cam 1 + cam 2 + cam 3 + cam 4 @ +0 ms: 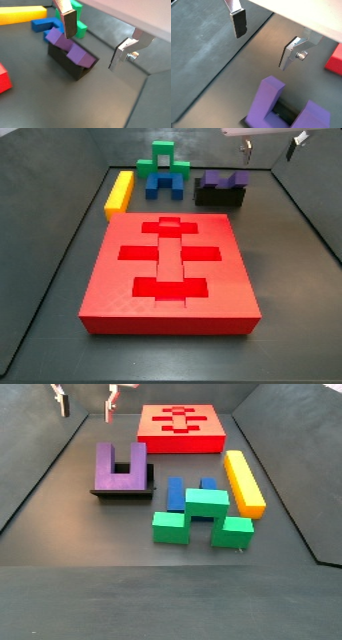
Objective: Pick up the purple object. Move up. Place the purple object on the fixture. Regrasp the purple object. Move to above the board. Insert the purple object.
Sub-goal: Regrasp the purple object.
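The purple object (221, 178) rests on the black fixture (221, 197) at the back right of the floor, its two prongs pointing up. From another side it shows as a U (120, 468) with the fixture (104, 494) under it. My gripper (267, 134) hangs open high above and apart from it, near the wall (83, 399). In both wrist views the gripper (95, 39) (264, 39) has nothing between its fingers, and the purple object (72, 50) (271, 102) lies beyond them. The red board (171, 268) fills the middle of the floor.
A yellow bar (120, 192) lies left of the board's far end. A green block (163, 156) and a blue block (163, 183) stand together beside the fixture. Dark walls ring the floor.
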Robot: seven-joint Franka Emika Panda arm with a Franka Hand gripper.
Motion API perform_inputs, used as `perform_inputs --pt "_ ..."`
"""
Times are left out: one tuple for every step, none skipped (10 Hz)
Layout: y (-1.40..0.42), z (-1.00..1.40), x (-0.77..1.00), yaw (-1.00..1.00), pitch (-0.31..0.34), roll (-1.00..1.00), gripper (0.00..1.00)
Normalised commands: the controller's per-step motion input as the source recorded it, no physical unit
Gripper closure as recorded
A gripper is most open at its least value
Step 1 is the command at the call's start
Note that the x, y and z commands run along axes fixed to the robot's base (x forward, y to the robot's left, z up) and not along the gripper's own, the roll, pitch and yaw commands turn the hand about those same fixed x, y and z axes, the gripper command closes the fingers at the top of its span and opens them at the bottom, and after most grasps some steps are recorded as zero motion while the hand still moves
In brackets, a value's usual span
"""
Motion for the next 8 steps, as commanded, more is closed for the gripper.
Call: perform_inputs --pt "0.02 0.15 0.09 -0.05 -0.04 1.0 0.0" --pt "0.01 0.09 0.07 -0.05 -0.04 1.0 0.0" --pt "0.0 0.05 0.01 -0.01 -0.023 1.0 0.0" --pt "-0.06 0.0 0.02 0.0 -0.046 1.0 0.0" --pt "-0.18 -0.1 0.0 0.11 -0.054 1.0 0.0" --pt "-0.23 -0.19 0.0 0.22 -0.054 1.0 0.0" --pt "-0.15 -0.25 0.0 0.36 -0.051 0.91 0.0" --pt "-0.11 -0.21 0.06 0.4 -0.046 0.87 0.0"
